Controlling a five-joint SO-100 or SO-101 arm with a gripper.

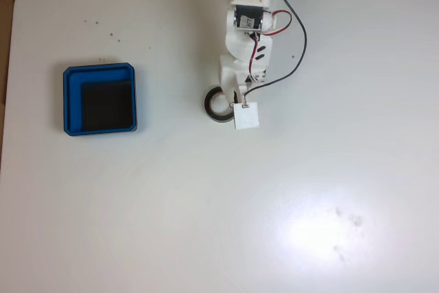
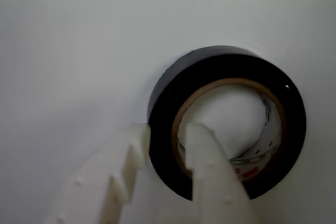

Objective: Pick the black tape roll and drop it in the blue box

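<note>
In the fixed view the blue box [image 1: 99,99] sits well to the left on the white table [image 1: 206,224], its dark floor bare. To its right, near the middle, the black tape roll [image 1: 212,104] lies flat, half covered by the white arm reaching down from the top edge. The gripper [image 2: 167,140] is right on the roll: in the wrist view one finger [image 2: 134,156] stands outside the black ring and the other [image 2: 207,156] inside the hole, so the roll's wall sits between them. The jaws are still open around that wall, with a gap between the inner finger and it, so a firm pinch cannot be confirmed. The roll rests on the table with its axis upright. My guess is closing the jaws and the lift come next, then a long carry leftward to the box. The tabletop is smooth, glossy and uncluttered along that path, with a few dark specks
</note>
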